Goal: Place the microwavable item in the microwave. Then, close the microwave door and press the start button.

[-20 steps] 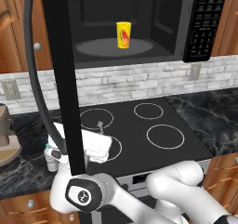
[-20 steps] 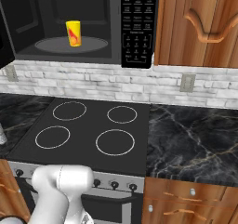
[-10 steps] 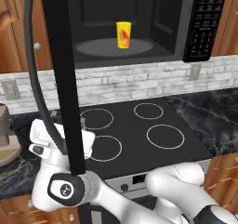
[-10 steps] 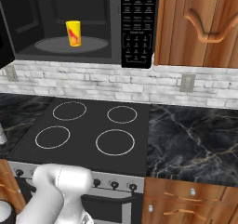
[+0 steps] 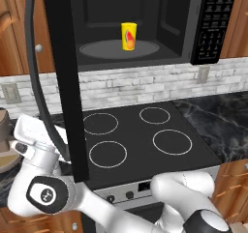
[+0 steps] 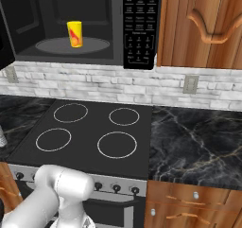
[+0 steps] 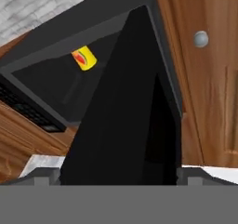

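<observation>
Yellow cup (image 5: 129,36), your microwavable item, stands upright on the round turntable plate (image 5: 104,48) inside the microwave (image 5: 145,14), toward the middle of the dark cavity, with its red-orange mark facing you. You see it in the right base view too (image 6: 74,34), and rolled over in the hand view (image 7: 84,58), where it sits small and far behind the door.

Your microwave door (image 5: 63,82) stands swung wide open, edge-on to the left base camera, its long curved bar handle (image 5: 36,82) bowing out to the left. In the hand view the door's dark panel (image 7: 125,125) rises straight ahead of the hand, close up. The keypad panel (image 6: 140,26) is at the microwave's right side, nothing touching it.

You have the gripper (image 5: 24,138) low at the left of the left base view, just beside the door's lower part, behind the handle. Its jaws stand spread wide and hold nothing; whether they touch the door you cannot tell.

Below the microwave lie the black stovetop (image 6: 94,127) with four ring burners and the dark marble counter (image 6: 189,142) to its right.
</observation>
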